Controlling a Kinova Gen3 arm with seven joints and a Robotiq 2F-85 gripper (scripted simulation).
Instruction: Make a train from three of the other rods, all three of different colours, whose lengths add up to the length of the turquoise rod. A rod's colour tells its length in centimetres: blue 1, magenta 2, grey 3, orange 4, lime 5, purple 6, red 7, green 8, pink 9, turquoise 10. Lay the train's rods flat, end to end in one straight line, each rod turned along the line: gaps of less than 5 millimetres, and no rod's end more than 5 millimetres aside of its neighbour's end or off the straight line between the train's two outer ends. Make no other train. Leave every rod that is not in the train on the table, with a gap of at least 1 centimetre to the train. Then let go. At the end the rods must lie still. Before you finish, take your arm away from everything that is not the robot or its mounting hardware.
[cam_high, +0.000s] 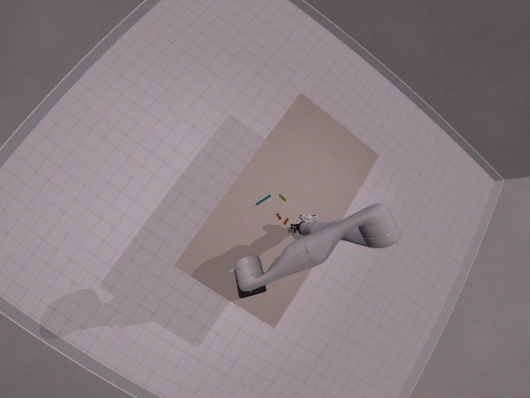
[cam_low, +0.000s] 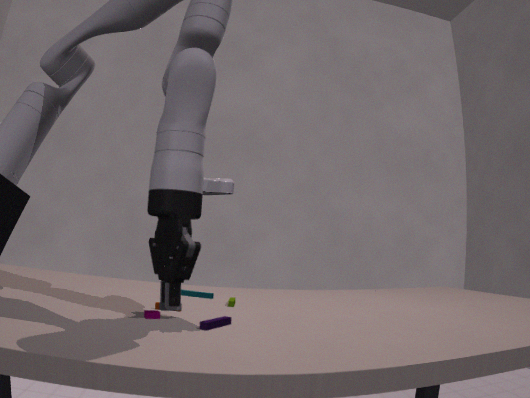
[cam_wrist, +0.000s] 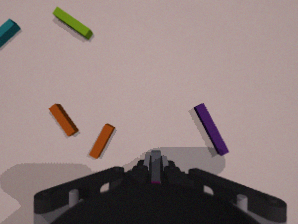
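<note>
The black two-fingered tool (cam_wrist: 156, 167) stands low over the beige worktop (cam_wrist: 150, 65), clenched on a short grey rod (cam_wrist: 155, 165). Beyond that rod, to its left, two flat orange rods (cam_wrist: 102, 141) lie skewed, unaligned; the long purple rod (cam_wrist: 211, 128) lies right.

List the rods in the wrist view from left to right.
turquoise rod → lime rod and the left orange rod, which overlap in span → right orange rod → purple rod.
</note>
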